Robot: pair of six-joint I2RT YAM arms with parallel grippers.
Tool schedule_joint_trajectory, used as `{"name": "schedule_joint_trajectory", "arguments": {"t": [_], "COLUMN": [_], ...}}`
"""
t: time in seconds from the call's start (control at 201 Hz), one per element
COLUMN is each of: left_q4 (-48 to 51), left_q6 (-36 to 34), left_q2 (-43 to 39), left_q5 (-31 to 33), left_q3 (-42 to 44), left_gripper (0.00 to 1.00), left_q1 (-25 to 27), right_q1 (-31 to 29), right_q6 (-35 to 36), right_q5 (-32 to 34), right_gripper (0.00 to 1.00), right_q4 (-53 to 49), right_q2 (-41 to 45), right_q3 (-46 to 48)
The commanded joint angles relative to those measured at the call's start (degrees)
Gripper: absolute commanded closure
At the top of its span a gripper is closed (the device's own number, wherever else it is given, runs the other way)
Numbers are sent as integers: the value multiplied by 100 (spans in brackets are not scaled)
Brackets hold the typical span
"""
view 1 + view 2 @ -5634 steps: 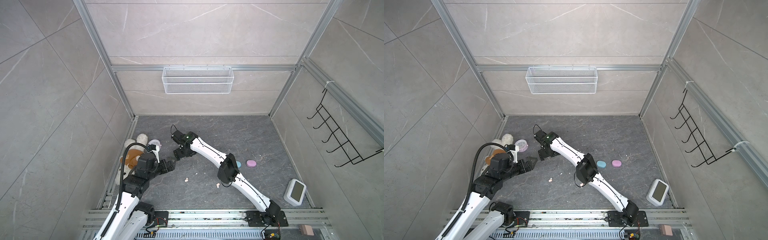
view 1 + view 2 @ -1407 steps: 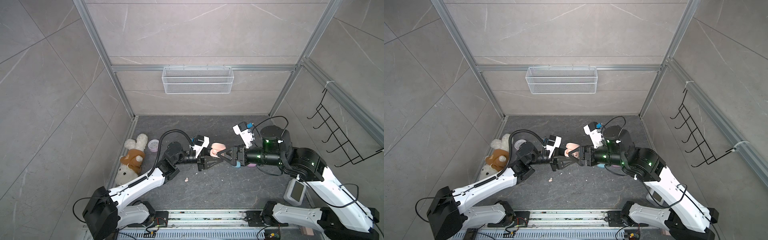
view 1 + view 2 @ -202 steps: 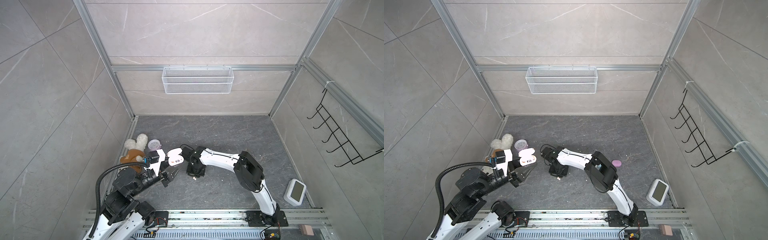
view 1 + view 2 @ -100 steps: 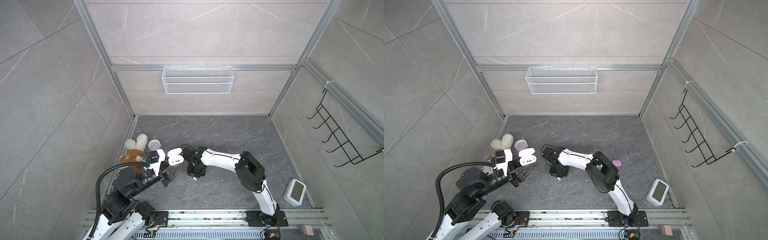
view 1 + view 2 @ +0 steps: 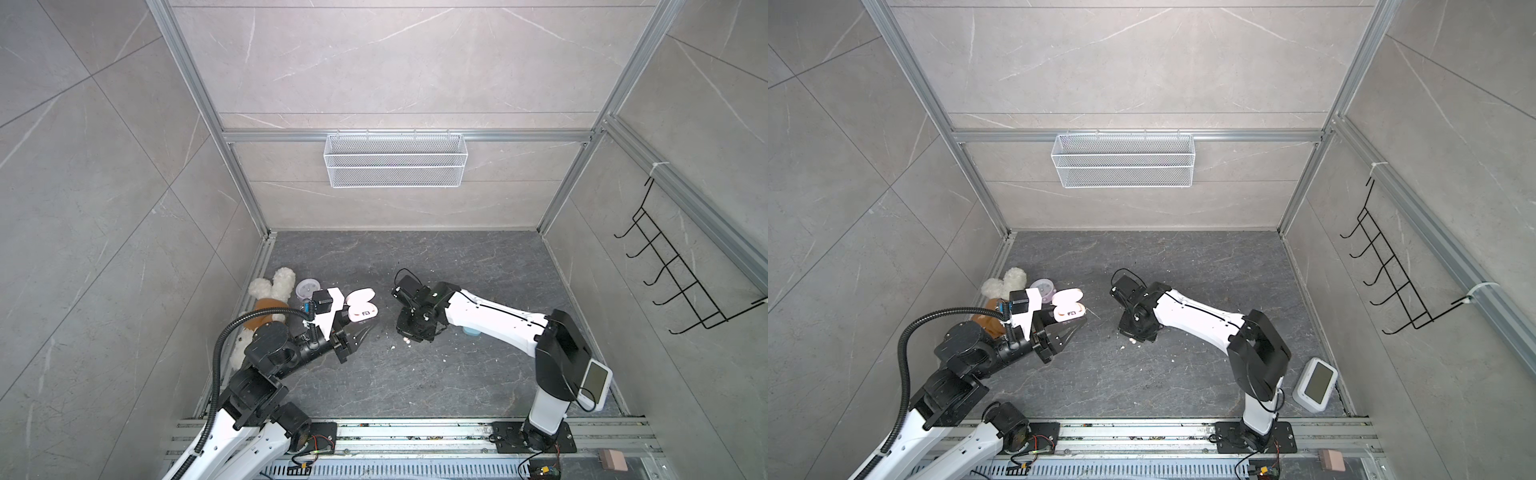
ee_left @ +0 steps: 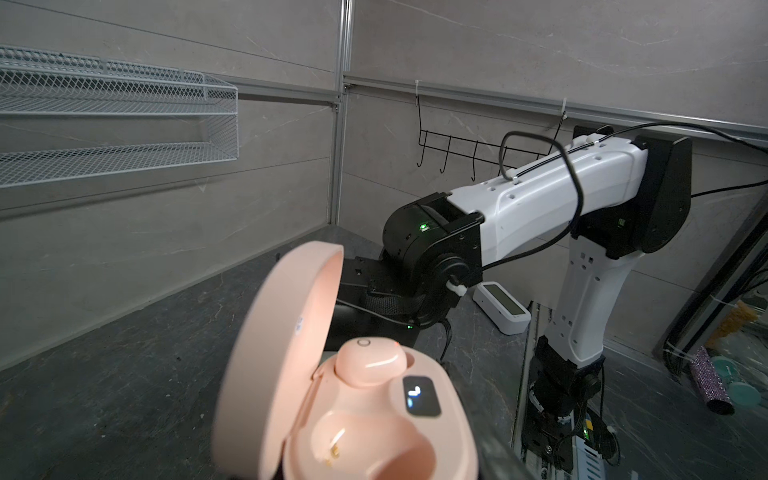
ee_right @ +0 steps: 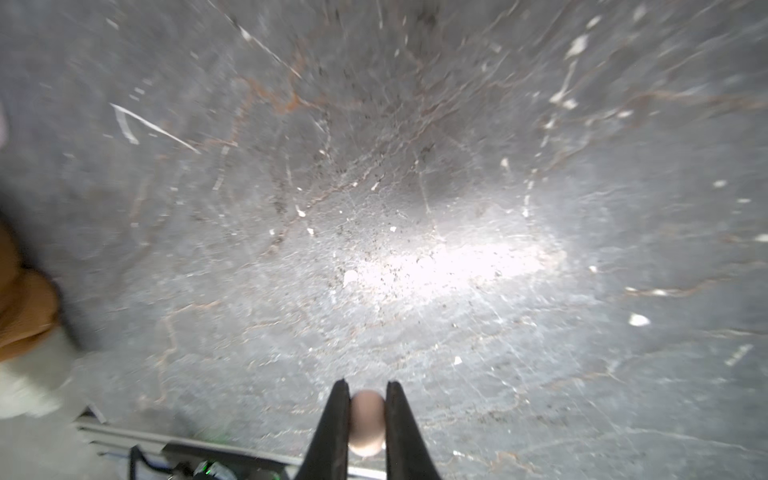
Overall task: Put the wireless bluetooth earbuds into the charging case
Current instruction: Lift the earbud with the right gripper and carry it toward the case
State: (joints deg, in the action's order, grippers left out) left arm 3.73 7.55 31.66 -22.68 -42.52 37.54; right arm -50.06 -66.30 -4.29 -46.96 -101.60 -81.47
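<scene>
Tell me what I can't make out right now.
- Right wrist view: the bud in the right gripper is blurred; its orientation unreadable.
- Left wrist view: the bottom edge cuts off the case's base and the left gripper's hold.
- In a top view: the right arm covers most of the blue case.
- Both top views: any loose buds are too small to tell from specks.

Grey marbled walls [image 5: 395, 62] enclosed a dark veined floor [image 5: 457, 257], with a white wire basket [image 5: 395, 160] and black hook rack [image 5: 681, 274] hung on them.
</scene>
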Motion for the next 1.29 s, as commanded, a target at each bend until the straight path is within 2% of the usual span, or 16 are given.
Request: {"name": "schedule_joint_trajectory", "arguments": {"t": [0.0,0.334,0.752,1.001,1.289], "left_q4": [-754,-1754,-2683,-3356,-4437], "left_q6": [208,195,210,205,379], "left_q2": [217,1111,1942,2315,2831], "left_q5": [-194,-442,-779,-1064,-1289], "left_q3": [56,58,-5,-51,-2], "left_gripper": [80,80,80,80,81], "left_q1": [-22,-26,-24,-27,-27], "right_q1": [138,416,592,613,616], "right_q6": [-58,367,926,1276,1679], "right_q5": [131,396,561,207,-461], "right_gripper": [87,87,87,87,86], "right_q4": [-44,-436,-867,-983,-507], "right_q2": [579,1940,2708,2739,2808], "right_q3": [235,107,-838,-1683,-2139]}}
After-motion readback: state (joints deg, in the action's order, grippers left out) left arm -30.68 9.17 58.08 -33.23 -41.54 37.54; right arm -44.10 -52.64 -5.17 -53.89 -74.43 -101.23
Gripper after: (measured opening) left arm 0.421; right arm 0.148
